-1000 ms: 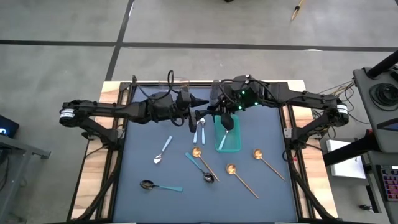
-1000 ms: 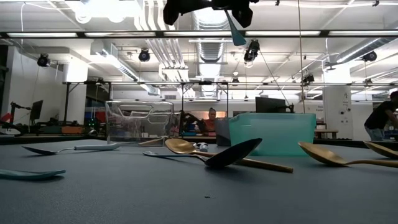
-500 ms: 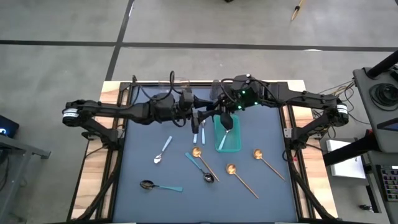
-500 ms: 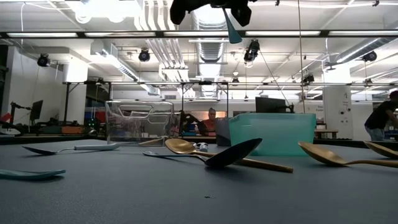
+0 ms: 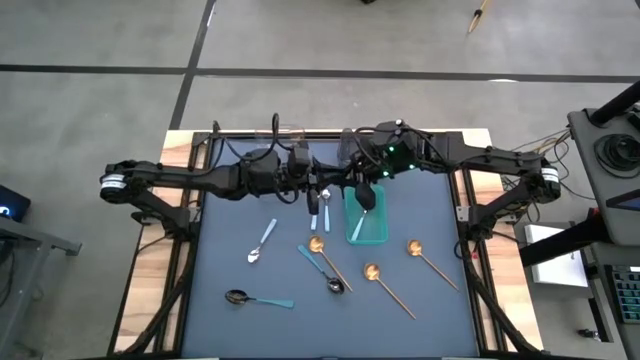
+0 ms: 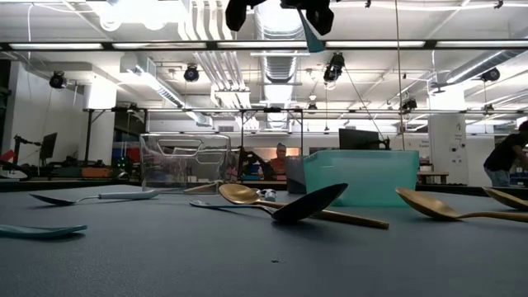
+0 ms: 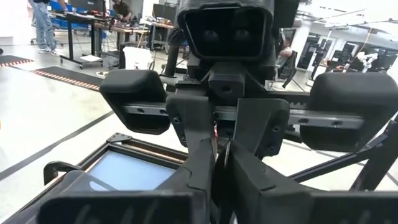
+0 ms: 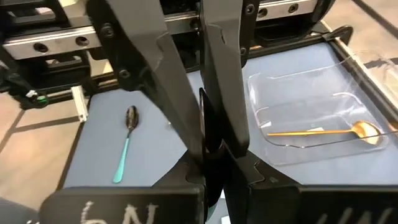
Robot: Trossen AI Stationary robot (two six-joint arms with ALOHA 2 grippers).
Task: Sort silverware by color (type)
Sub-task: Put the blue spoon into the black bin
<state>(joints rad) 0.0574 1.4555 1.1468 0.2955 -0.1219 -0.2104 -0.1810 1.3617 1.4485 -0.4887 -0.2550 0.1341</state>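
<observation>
Teal-handled spoon (image 5: 362,201) hangs centre-frame over the teal bin (image 5: 368,232), clamped in the right gripper (image 5: 358,187). Left gripper (image 5: 316,194), fingers together, just left of it. Other spoons (image 5: 385,283) lie scattered lower centre on the mat.

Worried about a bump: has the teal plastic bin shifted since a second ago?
No. The teal plastic bin stays put, same gap to the gold spoon right of it.

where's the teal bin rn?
High view: the teal bin sits right of centre at the table's back, under the right gripper, gold spoons just in front.
</observation>
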